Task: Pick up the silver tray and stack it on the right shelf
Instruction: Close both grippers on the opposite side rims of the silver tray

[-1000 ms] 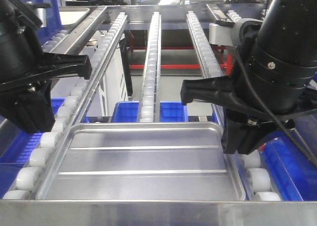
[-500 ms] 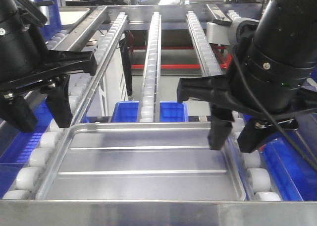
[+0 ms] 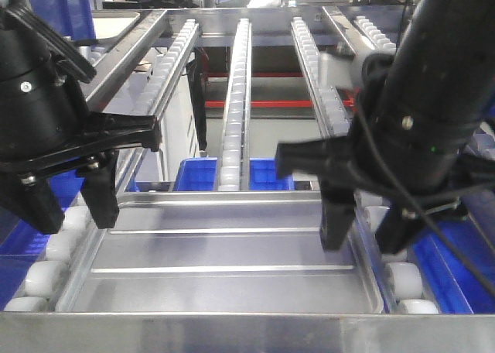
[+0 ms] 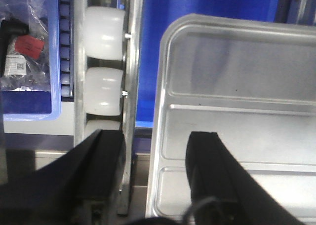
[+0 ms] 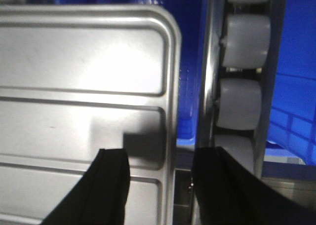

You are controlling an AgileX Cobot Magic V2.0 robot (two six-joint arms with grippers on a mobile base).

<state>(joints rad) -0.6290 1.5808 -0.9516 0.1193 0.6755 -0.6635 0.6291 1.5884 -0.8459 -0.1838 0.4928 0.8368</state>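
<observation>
Nearest: the wide polished front bar [image 3: 247, 334] of the right shelf [image 3: 236, 113] runs across the bottom of the front view. Just behind it the silver tray [image 3: 224, 252] lies flat on the shelf's near end, between the left and right roller rails. Its two raised ridges run left to right across its floor. White rollers [image 3: 45, 279] sit just beside each short side of the tray.

The left hand [image 3: 68, 206] is at the tray's left edge, partly open. In the left wrist view it straddles the left rim. Its outer finger [image 4: 101, 170] is over the roller rail and its inner finger [image 4: 212, 180] is above the tray floor. Whether either one touches metal cannot be told.

The right hand [image 3: 365, 229] is at the tray's right edge, open wider. In the right wrist view it straddles the right rim. One black finger [image 5: 112, 185] is over the tray floor, with a dark shadow just ahead of it. The other finger [image 5: 224, 185] is outside, by the rollers. Contact cannot be told here either.

Lower down, blue bins [image 3: 197, 175] show under the rails, past the tray's far edge. In the left wrist view a clear bag with a red label [image 4: 24, 45] lies in a blue bin left of the roller rail.

Farther off, three roller rails run away from the tray. A red crossbar [image 3: 263, 104] lies beneath them in the middle distance.
</observation>
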